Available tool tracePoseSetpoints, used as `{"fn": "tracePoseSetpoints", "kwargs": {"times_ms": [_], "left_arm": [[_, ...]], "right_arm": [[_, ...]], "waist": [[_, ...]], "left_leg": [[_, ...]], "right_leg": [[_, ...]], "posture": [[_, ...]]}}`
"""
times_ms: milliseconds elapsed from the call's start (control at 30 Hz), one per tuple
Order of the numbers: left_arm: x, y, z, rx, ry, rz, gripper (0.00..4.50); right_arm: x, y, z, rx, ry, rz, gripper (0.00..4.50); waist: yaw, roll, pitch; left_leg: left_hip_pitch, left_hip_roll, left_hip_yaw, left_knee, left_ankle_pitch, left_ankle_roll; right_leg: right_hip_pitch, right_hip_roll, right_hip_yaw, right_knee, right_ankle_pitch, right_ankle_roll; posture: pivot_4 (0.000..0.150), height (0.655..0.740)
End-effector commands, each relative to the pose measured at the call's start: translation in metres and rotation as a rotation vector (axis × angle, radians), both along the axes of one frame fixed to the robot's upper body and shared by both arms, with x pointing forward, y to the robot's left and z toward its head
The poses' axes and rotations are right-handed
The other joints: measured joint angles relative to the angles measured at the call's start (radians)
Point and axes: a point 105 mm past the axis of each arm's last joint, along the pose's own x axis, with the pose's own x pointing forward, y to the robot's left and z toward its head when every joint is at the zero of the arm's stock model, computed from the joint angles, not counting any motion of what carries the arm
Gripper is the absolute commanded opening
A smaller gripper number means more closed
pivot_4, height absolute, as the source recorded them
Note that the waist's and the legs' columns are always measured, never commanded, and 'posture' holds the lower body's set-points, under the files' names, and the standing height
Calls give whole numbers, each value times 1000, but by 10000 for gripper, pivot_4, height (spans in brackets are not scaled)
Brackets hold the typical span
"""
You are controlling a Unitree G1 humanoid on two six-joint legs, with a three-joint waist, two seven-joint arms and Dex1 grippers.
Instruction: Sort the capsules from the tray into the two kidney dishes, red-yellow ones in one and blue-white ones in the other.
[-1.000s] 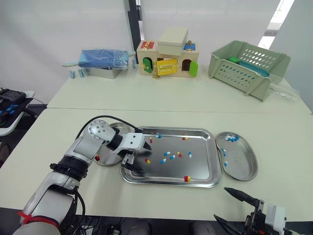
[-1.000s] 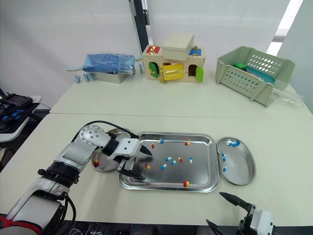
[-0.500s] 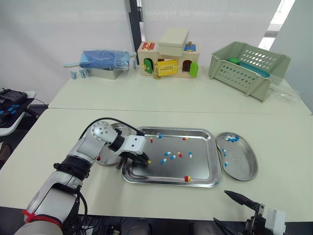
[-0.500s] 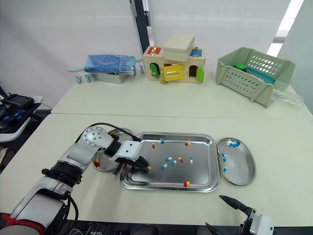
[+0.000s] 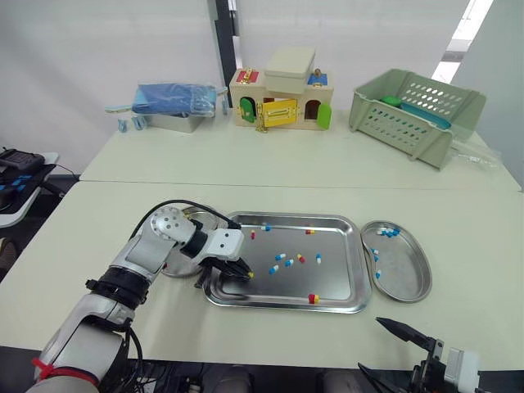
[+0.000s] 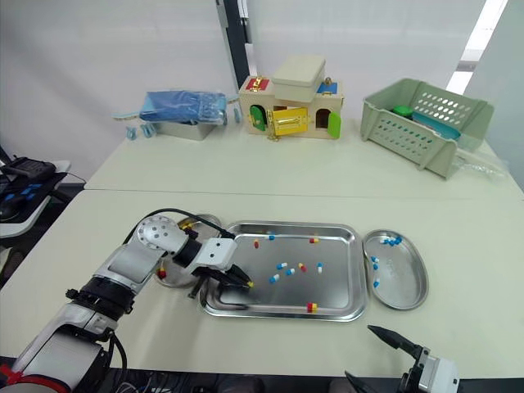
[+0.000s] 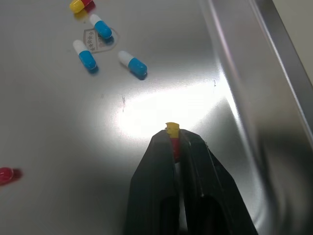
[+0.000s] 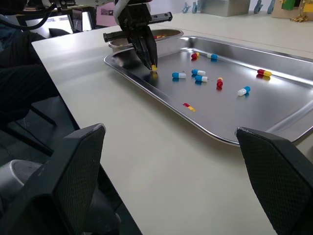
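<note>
red-yellow capsule (image 7: 172, 134) is pinched between the closed tips of the left pincer (image 7: 174, 141), low over the left end of the tray (image 5: 342, 308). other capsules (image 5: 280, 257) lie scattered mid-tray. blue-white ones lie in the right kidney dish (image 5: 419, 291). right pincer (image 8: 168, 131) is wide open and empty, at the counter's (image 5: 286, 172) near edge.

A mirror-bright, smooth polish is shown by the rectangular steel tray (image 7: 171, 93), where glare is reflected. The same polished metal is seen in the kidney-shaped steel dish (image 5: 407, 270) just right of the tray. Glossy, smooth shells are shown by the blue-white capsules (image 7: 133, 64) on the tray. The cream table top (image 5: 327, 176) beneath the tray is seen as matt.
</note>
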Motion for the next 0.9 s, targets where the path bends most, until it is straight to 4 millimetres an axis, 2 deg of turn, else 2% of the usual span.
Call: {"fn": "tracePoseSetpoints", "kwargs": {"times_ms": [33,267,467,633,733,900], "left_arm": [[4,15,25,-34,-59,102,249],[-2,46,46,-85,-78,326,249],[-11,82,49,-73,-91,517,249],[-13,102,54,-77,-112,632,249],[-13,110,54,-73,-113,680,249],[-12,112,51,-80,-97,706,249]], "right_arm": [[-1,3,9,19,-37,25,45000],[-1,8,12,31,-34,110,45000],[7,12,16,37,-53,182,45000],[11,12,16,35,-54,224,45000],[13,12,16,32,-49,238,45000],[15,13,15,30,-45,246,45000]], "waist": [[-1,0,0],[1,0,0],[1,0,0],[7,0,0],[8,0,0],[8,0,0]], "left_leg": [[0,0,0,0,0,0],[0,0,0,0,0,0],[0,0,0,0,0,0],[0,0,0,0,0,0],[0,0,0,0,0,0],[0,0,0,0,0,0]], "right_leg": [[0,0,0,0,0,0],[0,0,0,0,0,0],[0,0,0,0,0,0],[0,0,0,0,0,0],[0,0,0,0,0,0],[0,0,0,0,0,0]], "posture": [[1500,7400],[1500,7400],[1500,7400],[1500,7400],[1500,7400],[1500,7400]]}}
